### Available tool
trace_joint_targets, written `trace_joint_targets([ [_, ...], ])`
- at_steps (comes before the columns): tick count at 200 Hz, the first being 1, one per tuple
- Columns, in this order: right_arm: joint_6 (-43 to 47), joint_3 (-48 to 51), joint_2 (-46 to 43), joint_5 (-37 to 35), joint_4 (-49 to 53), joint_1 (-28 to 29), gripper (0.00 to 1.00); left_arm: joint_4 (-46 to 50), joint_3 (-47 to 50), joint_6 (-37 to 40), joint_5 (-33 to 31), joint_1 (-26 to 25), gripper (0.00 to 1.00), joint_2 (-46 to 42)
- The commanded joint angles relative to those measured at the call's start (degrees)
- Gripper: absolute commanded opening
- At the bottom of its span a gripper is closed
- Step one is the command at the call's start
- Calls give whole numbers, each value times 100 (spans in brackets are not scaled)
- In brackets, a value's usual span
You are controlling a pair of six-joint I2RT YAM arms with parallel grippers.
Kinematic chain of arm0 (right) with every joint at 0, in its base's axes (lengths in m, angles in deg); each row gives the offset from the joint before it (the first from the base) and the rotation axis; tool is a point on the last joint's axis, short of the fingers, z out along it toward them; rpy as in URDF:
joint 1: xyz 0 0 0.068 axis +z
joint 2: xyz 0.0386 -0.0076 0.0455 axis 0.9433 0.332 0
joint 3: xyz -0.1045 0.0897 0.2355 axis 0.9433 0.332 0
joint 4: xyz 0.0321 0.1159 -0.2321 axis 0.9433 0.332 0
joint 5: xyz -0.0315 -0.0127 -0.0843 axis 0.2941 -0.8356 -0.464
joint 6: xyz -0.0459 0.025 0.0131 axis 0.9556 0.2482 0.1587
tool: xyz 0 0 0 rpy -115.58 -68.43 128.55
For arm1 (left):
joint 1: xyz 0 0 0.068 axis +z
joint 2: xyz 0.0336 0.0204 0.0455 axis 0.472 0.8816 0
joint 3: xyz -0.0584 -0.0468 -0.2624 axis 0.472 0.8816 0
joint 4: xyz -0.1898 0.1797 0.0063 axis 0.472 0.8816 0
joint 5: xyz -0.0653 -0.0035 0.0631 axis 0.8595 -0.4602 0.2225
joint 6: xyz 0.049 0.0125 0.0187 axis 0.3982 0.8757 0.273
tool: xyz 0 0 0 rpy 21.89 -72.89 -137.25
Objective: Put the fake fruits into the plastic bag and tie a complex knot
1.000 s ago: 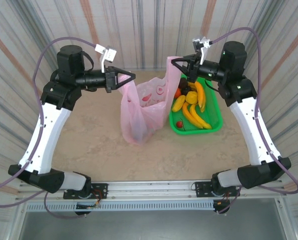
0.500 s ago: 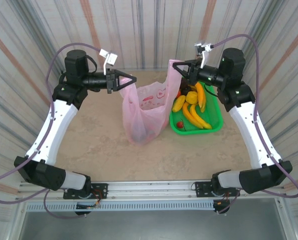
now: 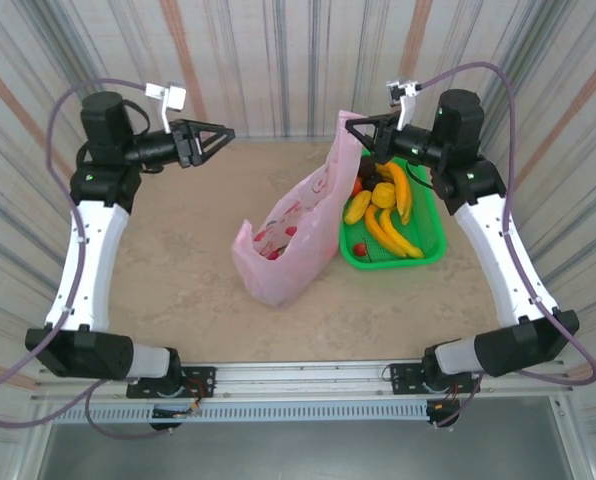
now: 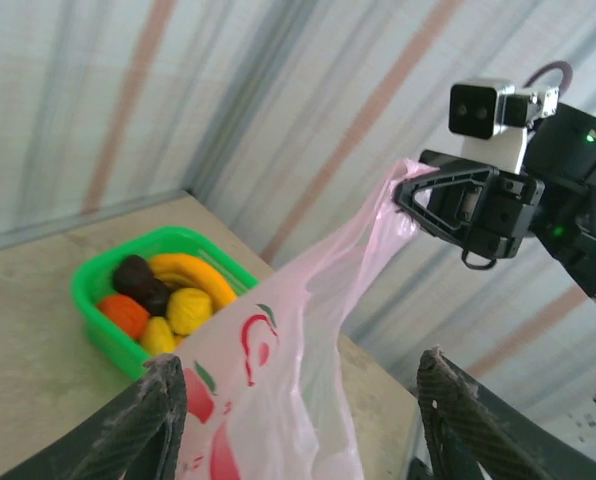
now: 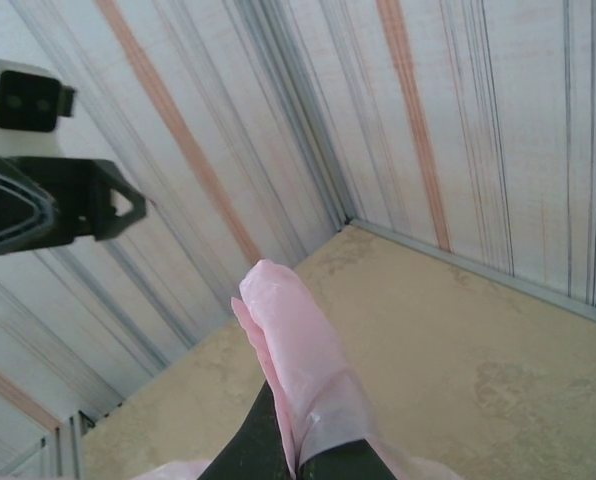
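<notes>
We saw the right tool (image 3: 351, 126) clenched on the plastic bag (image 3: 288, 250) handle, upper centre. Left tool (image 3: 228, 133) was spread wide and empty, upper left.

Soft, even, bright light falls from above. The plastic bag (image 3: 283, 245) casts a faint shadow on the table (image 3: 178, 280). The top view is sharp; in the left wrist view the near fingers (image 4: 148, 420) of the left gripper (image 4: 300, 362) look soft and blurred.
</notes>
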Motion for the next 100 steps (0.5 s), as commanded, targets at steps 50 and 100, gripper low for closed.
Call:
trace_joint_targets([
  [50, 339, -330, 330, -273, 219, -63, 0, 1194, 420, -165, -1892, -318, 67, -2044],
  [100, 385, -340, 450, -309, 264, -101, 0, 2235, 710, 219, -4443, -2800, 69, -2494],
])
